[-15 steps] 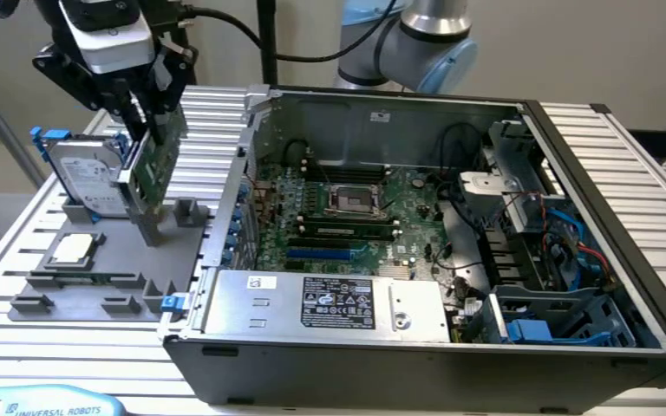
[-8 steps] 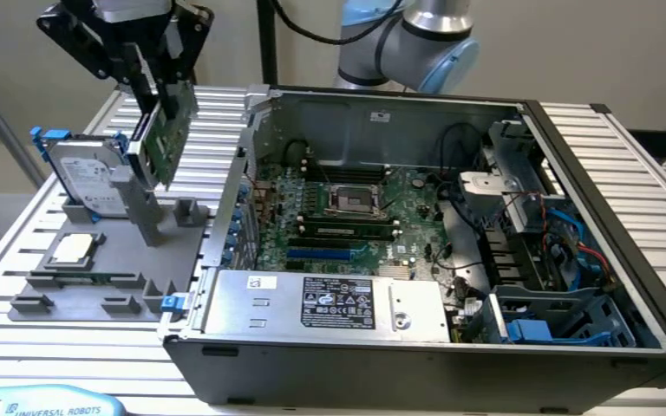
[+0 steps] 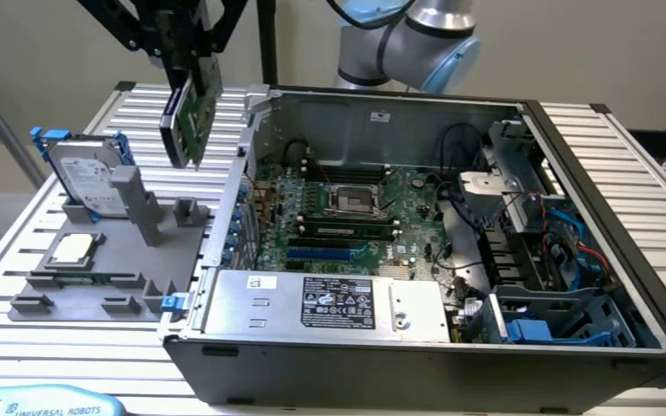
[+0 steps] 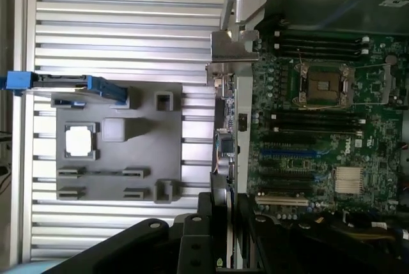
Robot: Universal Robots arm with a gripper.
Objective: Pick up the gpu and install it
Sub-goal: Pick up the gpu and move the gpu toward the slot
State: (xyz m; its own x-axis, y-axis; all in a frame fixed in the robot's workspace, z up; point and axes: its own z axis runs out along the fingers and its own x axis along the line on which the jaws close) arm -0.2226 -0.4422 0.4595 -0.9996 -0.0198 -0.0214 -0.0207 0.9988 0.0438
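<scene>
Up in the exterior view's upper left, the claw [image 3: 191, 71] is clamping partly closed on the gpu [image 3: 190, 117] and holding it upright above the worktop [image 3: 79, 357], beside the open case [image 3: 426, 106] — lifting done, installation not yet.

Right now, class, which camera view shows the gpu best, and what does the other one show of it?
The exterior view: the gpu hangs from the gripper above the table, its green board side visible. The wrist view shows it edge-on, a thin strip with its silver bracket.
</scene>
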